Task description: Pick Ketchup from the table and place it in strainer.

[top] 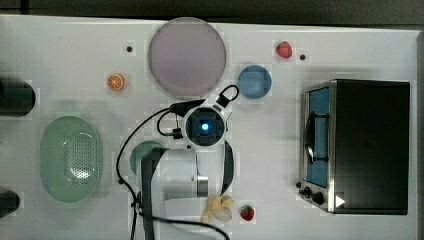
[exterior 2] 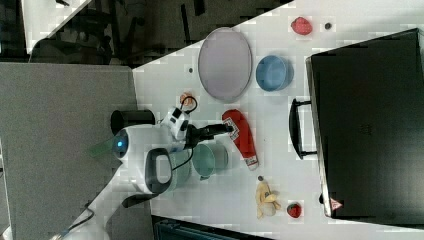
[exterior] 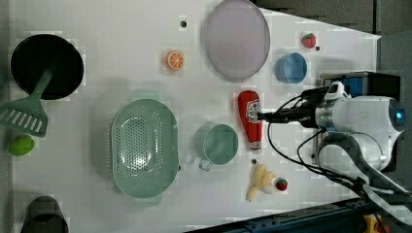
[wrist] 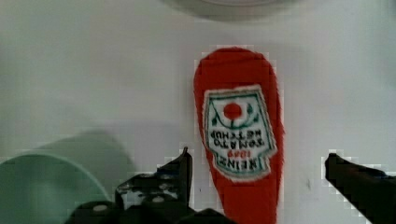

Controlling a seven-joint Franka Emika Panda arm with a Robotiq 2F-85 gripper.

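Ketchup, a single slim red fabric bottle with a white label, lies flat on the white desk, and we see it between the small green mug and the robot's black jaws, with the big round grey plate near its rounded end. In the wrist view the gripper hangs over the bottle with its jaws spread wide, one finger on each side of the red body and neither touching it. We count one pale green oval plastic strainer with a perforated middle; it holds nothing and sits beyond the mug, at the left view's left of the bottle. We count one blue round bowl and one mug, both holding nothing. We count two small red strawberry pieces, one near the blue bowl and one beside a pale peeled banana, plus one orange slice. One black toaster oven stands at the top view's right.
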